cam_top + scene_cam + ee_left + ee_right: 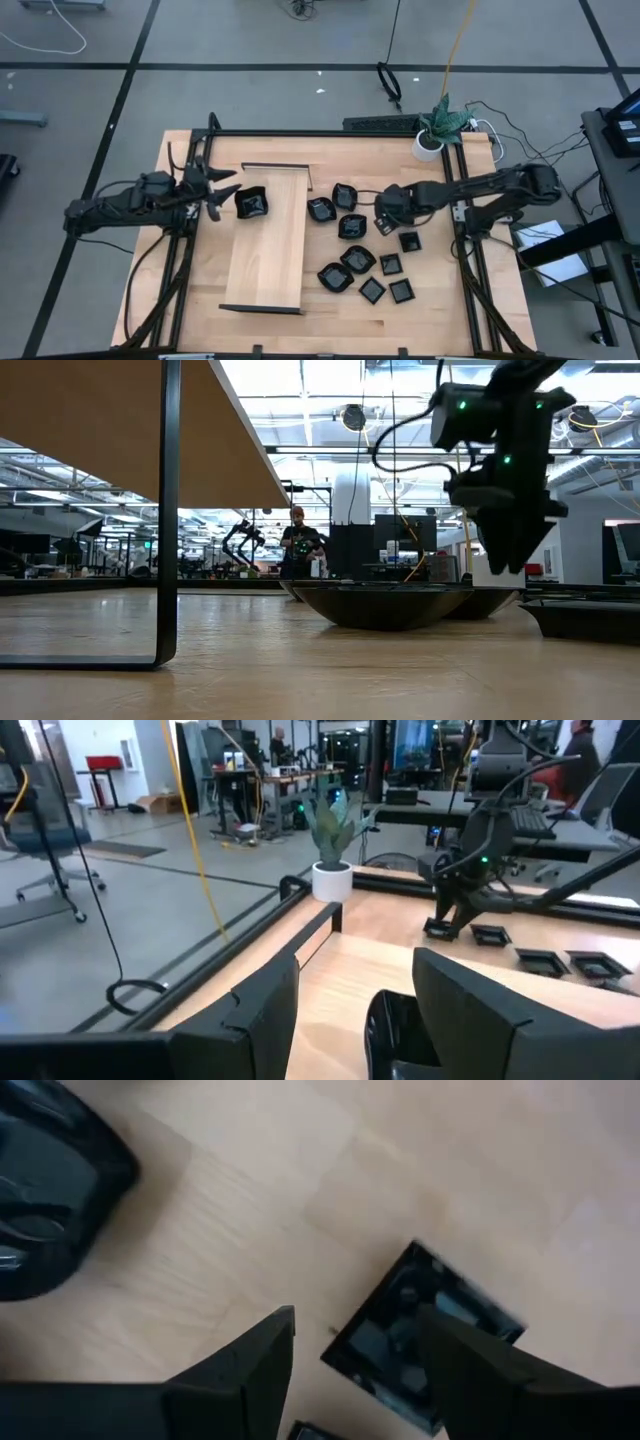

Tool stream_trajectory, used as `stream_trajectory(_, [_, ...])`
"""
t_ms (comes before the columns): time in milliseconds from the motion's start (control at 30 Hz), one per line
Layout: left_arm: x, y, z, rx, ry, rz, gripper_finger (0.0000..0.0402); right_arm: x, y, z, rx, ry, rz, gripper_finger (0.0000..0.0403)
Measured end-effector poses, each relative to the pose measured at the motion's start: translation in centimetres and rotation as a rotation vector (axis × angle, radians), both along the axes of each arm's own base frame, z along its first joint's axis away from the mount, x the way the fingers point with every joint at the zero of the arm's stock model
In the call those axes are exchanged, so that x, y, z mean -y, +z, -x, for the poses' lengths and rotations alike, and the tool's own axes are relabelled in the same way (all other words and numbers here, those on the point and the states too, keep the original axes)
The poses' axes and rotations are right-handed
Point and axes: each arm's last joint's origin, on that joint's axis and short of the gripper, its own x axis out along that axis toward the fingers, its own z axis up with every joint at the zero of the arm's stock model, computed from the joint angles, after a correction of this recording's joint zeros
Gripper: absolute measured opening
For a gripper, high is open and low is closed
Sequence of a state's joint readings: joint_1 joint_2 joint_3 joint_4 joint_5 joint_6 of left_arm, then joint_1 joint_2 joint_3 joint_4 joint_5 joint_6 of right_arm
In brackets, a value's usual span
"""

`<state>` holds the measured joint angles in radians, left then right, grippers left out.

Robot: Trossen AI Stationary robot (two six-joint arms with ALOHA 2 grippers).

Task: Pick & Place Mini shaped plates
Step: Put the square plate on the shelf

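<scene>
Several small glossy black plates [358,259] lie on the table to the right of a pale wooden board [270,250] raised on a black frame. One lobed plate [251,203] rests on the board's left part near its far end. My left gripper [226,198] is open and level with this plate [395,1030], which sits just ahead between the fingertips. My right gripper [385,218] is open and points down over a square plate [420,1345]. One of its fingers [470,1370] stands over the dish, the other beside the rim. In the low view this gripper [508,565] hangs above the table.
A potted plant [437,125] stands at the table's far right corner. Black frame rails [462,200] run along the table's edges. The board's black leg [168,510] stands close in the low view. A larger lobed plate [50,1190] lies near the right gripper. A person [298,545] stands far behind.
</scene>
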<state>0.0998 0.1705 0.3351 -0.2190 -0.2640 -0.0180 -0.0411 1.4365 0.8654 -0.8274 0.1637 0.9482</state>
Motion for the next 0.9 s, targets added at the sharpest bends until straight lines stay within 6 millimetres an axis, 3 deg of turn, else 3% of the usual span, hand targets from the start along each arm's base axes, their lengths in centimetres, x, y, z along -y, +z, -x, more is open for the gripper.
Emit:
stream_trajectory(133, [0.0,0.2,-0.2,-0.003,-0.002,-0.043,0.0202,0.4,-0.6,0.0,-0.034,-0.028,-0.071,0.0196])
stream_trajectory(233, [0.0,0.2,-0.3,-0.004,-0.003,-0.066,0.0202,0.7,0.1,0.5,-0.036,-0.06,-0.093,0.0196])
stream_trajectory(500, [0.0,0.1,-0.3,-0.016,-0.004,-0.069,0.0202,0.3,2.2,3.8,-0.091,-0.258,-0.019,0.0196])
stream_trajectory(900, [0.0,0.2,-0.3,-0.013,-0.003,-0.065,0.0202,0.2,-2.3,5.7,-0.004,-0.311,-0.026,0.0196])
